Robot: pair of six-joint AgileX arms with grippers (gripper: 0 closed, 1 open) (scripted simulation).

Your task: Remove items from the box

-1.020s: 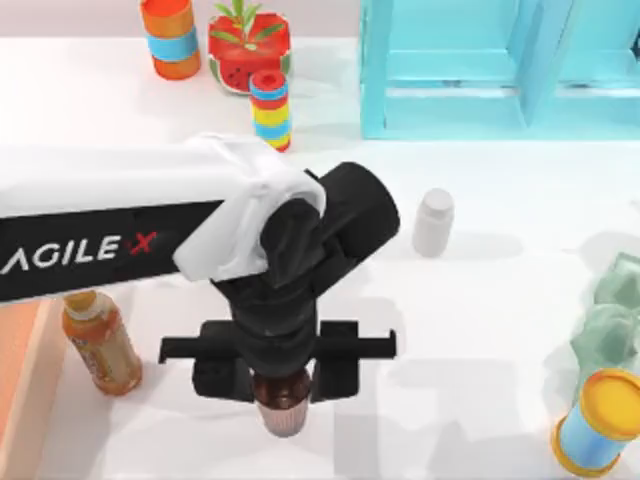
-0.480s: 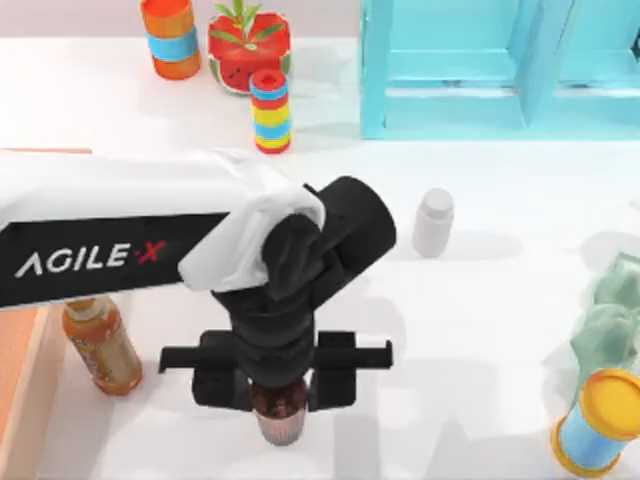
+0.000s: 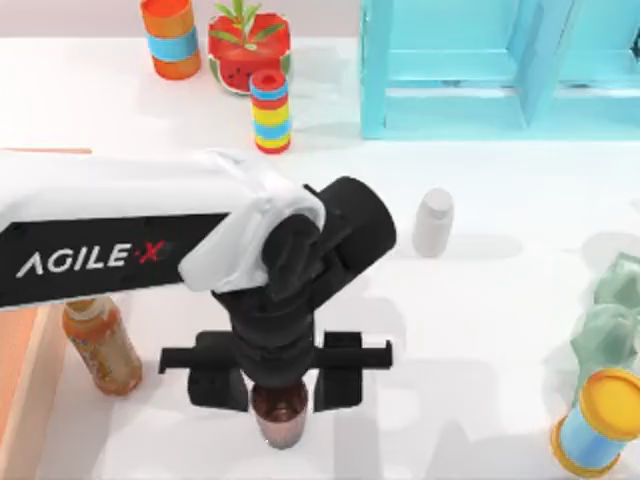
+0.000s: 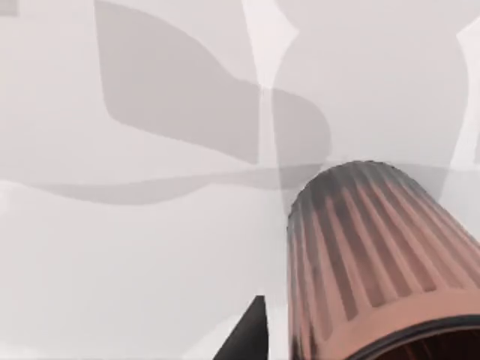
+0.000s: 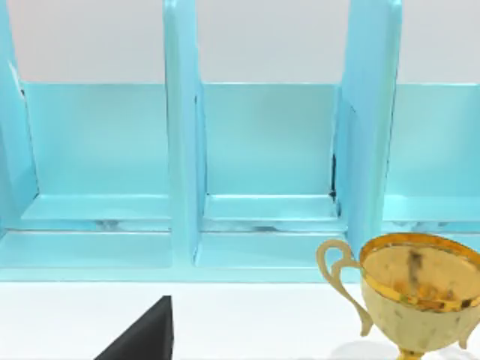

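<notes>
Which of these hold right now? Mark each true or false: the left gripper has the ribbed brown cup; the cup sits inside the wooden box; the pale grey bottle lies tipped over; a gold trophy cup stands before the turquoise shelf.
1. The left gripper holds the ribbed reddish-brown cup: true.
2. The cup sits inside the orange-brown wooden box: false, it is over the white table, well right of the box.
3. The pale grey bottle lies tipped over: false, it stands upright.
4. A gold trophy cup stands before the turquoise shelf unit: true.

Ribbed reddish-brown cup (image 4: 375, 255) — matt; gold trophy (image 5: 416, 289) — glossy metal.
</notes>
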